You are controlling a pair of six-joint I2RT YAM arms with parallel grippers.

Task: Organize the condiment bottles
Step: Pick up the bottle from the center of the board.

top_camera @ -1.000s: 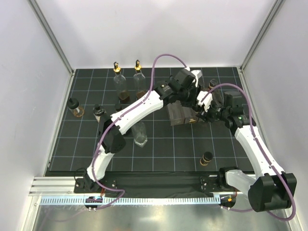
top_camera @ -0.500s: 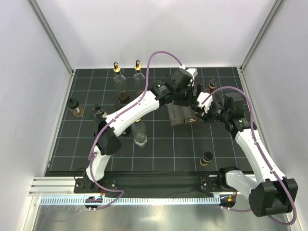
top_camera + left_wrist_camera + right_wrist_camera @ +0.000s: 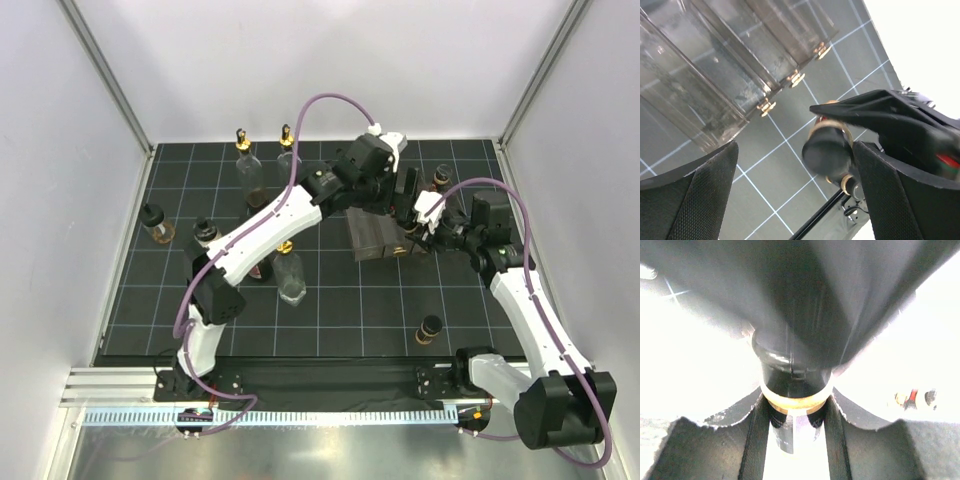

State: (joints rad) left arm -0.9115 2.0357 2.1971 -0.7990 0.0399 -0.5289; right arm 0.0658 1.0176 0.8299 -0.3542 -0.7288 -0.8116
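A small dark bottle (image 3: 826,148) with a black cap and gold collar is held at the neck by my right gripper (image 3: 795,440), which is shut on it; my left gripper's dark finger fills much of the right wrist view. My left gripper (image 3: 795,148) stands open around that cap, its pads (image 3: 695,200) apart from it. In the top view both grippers meet over the right part of the clear rack (image 3: 372,238): left gripper (image 3: 404,188), right gripper (image 3: 425,226). Two tall gold-topped bottles (image 3: 247,168) stand at the back left. Small dark bottles stand at the left (image 3: 155,226), beside it (image 3: 205,233) and at the front right (image 3: 430,328).
A clear bottle (image 3: 291,277) stands mid-mat beside the left arm's forearm. Another small dark bottle (image 3: 440,180) sits behind the grippers at the back right. The rack's gold latches (image 3: 796,78) face the front of the mat. White walls ring the black grid mat (image 3: 340,320).
My left gripper has opened and let go of the small dark bottle, drawing back a little. The right gripper keeps its hold on the bottle, nearly still.
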